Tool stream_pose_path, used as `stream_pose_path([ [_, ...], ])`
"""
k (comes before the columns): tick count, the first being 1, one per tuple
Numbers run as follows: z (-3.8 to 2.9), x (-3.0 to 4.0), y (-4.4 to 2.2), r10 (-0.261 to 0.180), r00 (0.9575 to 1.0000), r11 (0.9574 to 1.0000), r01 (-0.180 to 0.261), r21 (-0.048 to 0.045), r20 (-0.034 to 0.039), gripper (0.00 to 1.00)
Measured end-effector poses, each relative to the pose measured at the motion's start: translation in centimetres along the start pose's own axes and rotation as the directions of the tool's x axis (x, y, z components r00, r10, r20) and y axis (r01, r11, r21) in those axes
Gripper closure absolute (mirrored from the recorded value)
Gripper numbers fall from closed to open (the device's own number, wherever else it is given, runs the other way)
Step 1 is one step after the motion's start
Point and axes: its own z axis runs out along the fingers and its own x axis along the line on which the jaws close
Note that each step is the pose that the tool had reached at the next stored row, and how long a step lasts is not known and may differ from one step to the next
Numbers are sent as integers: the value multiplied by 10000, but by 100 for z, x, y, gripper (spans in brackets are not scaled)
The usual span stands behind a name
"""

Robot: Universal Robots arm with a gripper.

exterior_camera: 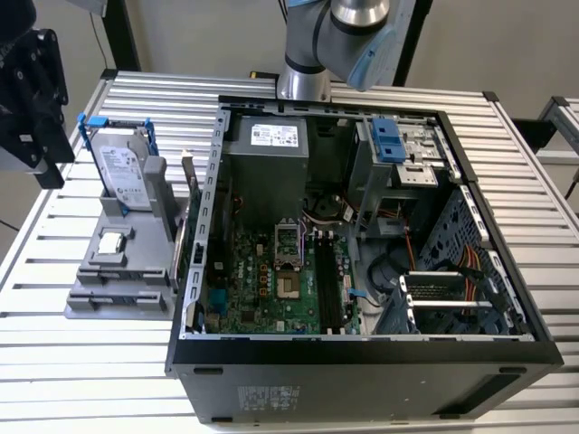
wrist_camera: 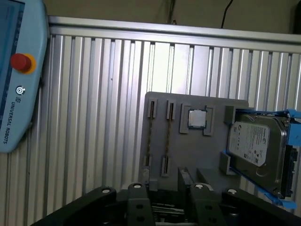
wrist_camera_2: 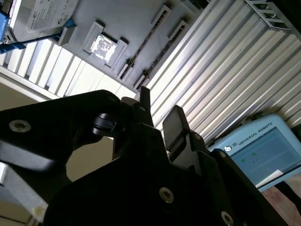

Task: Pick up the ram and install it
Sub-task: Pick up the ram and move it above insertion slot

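Observation:
The ram shows as two thin dark sticks seen edge-on, one (wrist_camera: 149, 139) beside the other (wrist_camera: 167, 139), standing in the long slots of a grey holder tray (wrist_camera: 197, 155). In the second wrist view one ram stick (wrist_camera_2: 142, 42) lies far beyond my fingers. My black gripper (exterior_camera: 32, 99) hangs high at the exterior view's left, above and to the side of the tray (exterior_camera: 99, 271). In both wrist views the gripper (wrist_camera_2: 159, 109) (wrist_camera: 167, 184) is open with nothing between its fingers. The open computer case (exterior_camera: 194, 271) has dark memory slots (exterior_camera: 326, 280) on its green board.
On the tray also sit a silver hard drive in a blue bracket (exterior_camera: 122, 167) and a small square processor (exterior_camera: 111, 241). A light-blue pendant (wrist_camera: 16, 80) lies on the slotted aluminium table (exterior_camera: 54, 362). The arm's base (exterior_camera: 303, 77) stands behind the case.

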Motion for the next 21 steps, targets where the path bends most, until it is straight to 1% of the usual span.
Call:
stream_pose_path([
  [8, 6, 0, 0, 0, 10000, 10000, 0, 1, 2, 0],
  [17, 77, 0, -1, 0, 10000, 10000, 0, -1, -1, 0],
  [21, 80, 0, -1, 0, 10000, 10000, 0, -3, -2, 0],
])
